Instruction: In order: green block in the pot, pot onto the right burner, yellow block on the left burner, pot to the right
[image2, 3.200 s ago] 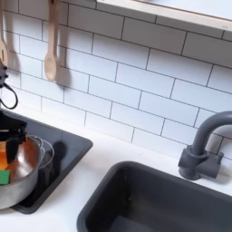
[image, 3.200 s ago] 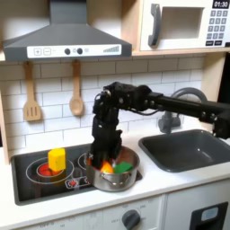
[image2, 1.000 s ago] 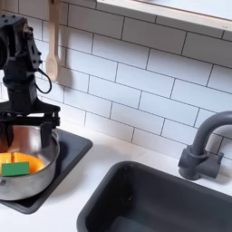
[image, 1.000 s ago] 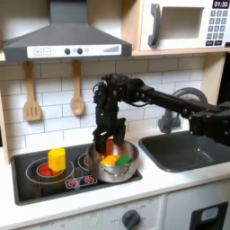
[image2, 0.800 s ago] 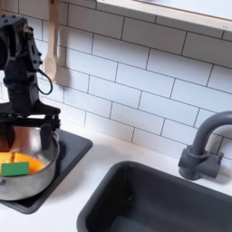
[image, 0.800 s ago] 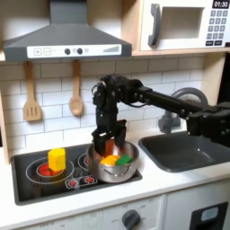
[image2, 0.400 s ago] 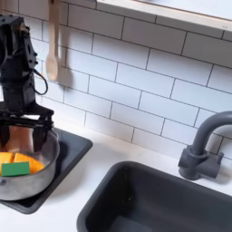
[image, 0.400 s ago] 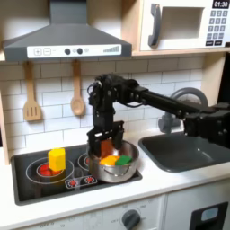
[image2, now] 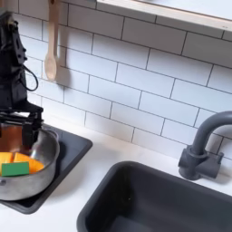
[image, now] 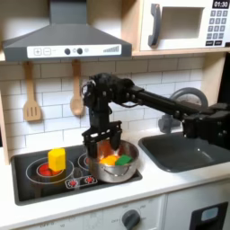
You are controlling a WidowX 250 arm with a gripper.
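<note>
The silver pot (image: 115, 171) sits on the stove's burner nearer the sink in the first exterior view, and at the lower left in the second exterior view (image2: 41, 170). Inside it lie the green block (image: 127, 159) (image2: 14, 169) and an orange piece (image2: 33, 165). The yellow block (image: 57, 159) stands upright on the other burner, at the first exterior view's left. My gripper (image: 101, 141) (image2: 18, 122) hangs open over the pot's rim on the yellow block's side, fingers pointing down, holding nothing.
The black cooktop (image: 31, 182) lies on a white counter. A dark sink (image: 186, 149) with a grey faucet (image2: 203, 145) is to the right in both exterior views. Wooden utensils (image: 76, 92) hang on the tiled wall under the hood.
My gripper has shifted left in both exterior views, from over the pot's middle toward its rim. Pot and blocks have not moved in the last second.
</note>
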